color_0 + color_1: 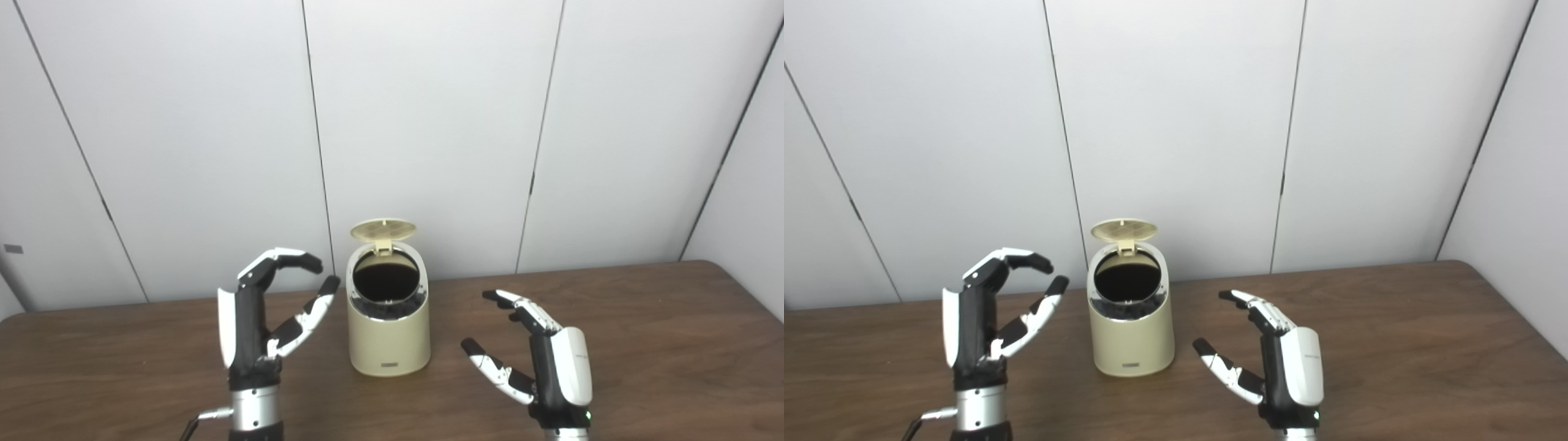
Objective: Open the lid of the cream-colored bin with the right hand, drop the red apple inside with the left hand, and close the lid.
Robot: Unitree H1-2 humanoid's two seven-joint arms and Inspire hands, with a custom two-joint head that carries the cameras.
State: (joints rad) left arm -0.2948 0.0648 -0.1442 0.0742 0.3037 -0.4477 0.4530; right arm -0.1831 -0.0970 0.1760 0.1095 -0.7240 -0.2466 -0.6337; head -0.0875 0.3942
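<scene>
The cream-colored bin [388, 338] stands upright on the brown table, near its middle. Its round lid [383, 229] is flipped up at the back, and the opening [386, 280] shows a dark inside. My left hand [264, 318] is raised just left of the bin, open and empty, fingers curved toward it. My right hand [539, 355] is to the right of the bin, open and empty, a little lower. No red apple shows in either view.
The wooden table [661, 343] stretches to both sides, with its rounded right corner at the far right. White wall panels [429, 122] stand close behind the table's back edge.
</scene>
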